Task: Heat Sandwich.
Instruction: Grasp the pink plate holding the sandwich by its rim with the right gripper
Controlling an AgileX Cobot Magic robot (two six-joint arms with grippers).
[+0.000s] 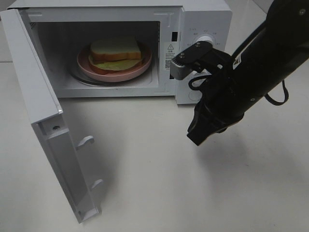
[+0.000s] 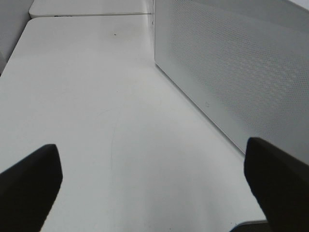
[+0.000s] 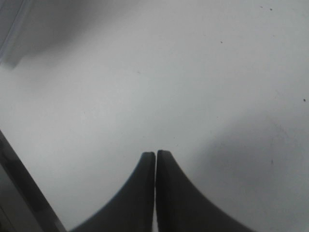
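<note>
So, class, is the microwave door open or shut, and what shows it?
Open: the door stands swung wide, exposing the sandwich on its plate.

White microwave (image 1: 212,24), door (image 1: 43,111) swung open — pink plate (image 1: 116,73) inside; white table (image 1: 145,169)

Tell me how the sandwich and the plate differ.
The sandwich is squarish, pale bread with green-yellow filling; the plate is round and pink. The plate is wider, its rim showing past the sandwich. The sandwich lies on top; the plate bears it. Both sit inside the open microwave.
</note>
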